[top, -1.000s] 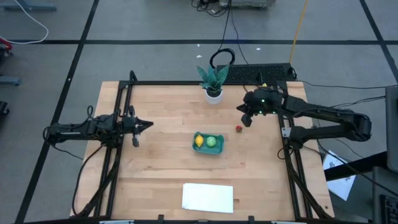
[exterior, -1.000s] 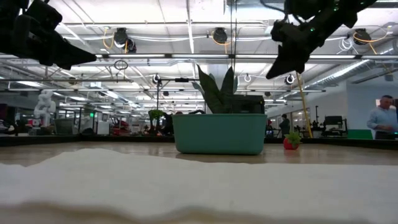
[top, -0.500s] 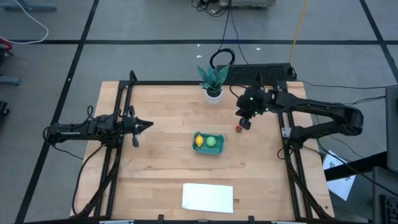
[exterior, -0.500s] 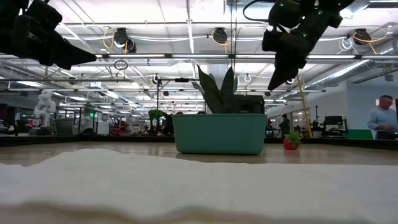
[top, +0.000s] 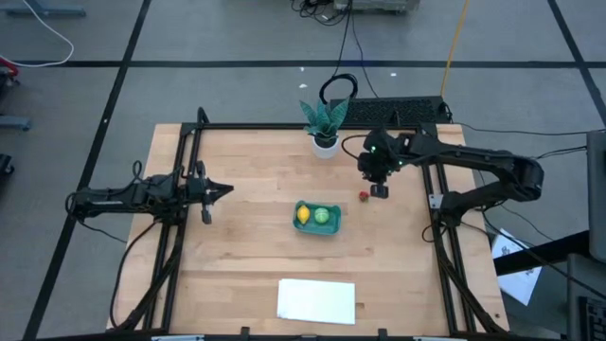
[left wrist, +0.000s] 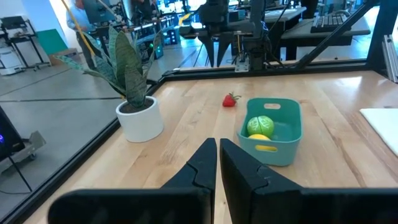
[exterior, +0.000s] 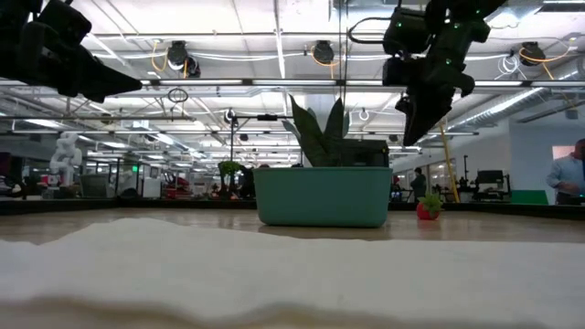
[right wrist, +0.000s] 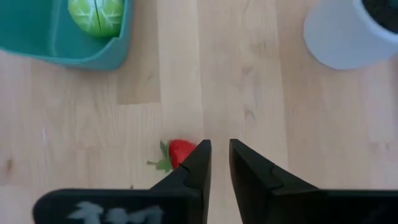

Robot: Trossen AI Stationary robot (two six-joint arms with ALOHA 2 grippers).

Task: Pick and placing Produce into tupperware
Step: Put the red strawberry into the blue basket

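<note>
From above I see my right gripper (top: 379, 189) hanging over the wooden table (top: 246, 246), just beside the little red strawberry (top: 364, 196), at about 2 o'clock from it. In the right wrist view its two dark fingers (right wrist: 198, 163) sit close together with only a thin gap, and they hold nothing. The strawberry (right wrist: 180, 152) lies on the wood just beside one fingertip, outside the gap. I cannot tell if the finger touches it.

The teal tub (top: 317, 219) sits near the middle of the table, at about 8 o'clock from the strawberry. The yellow lemon (top: 303, 215) and the round green piece (top: 323, 216) lie inside it, side by side, the lemon at 9 o'clock from the green one. The left wrist view shows them both in the tub (left wrist: 280, 134) too, with the strawberry (left wrist: 231, 99) apart on the wood.

My left gripper (top: 214, 190) waits over the left side of the table, well apart from the tub. Its fingers (left wrist: 202, 163) are almost pressed together, and it is empty.

A leafy plant in a white pot (top: 325, 142) stands at 12 o'clock from the tub, near the far edge. A flat white sheet (top: 316, 301) lies at 6 o'clock, near the front edge.
</note>
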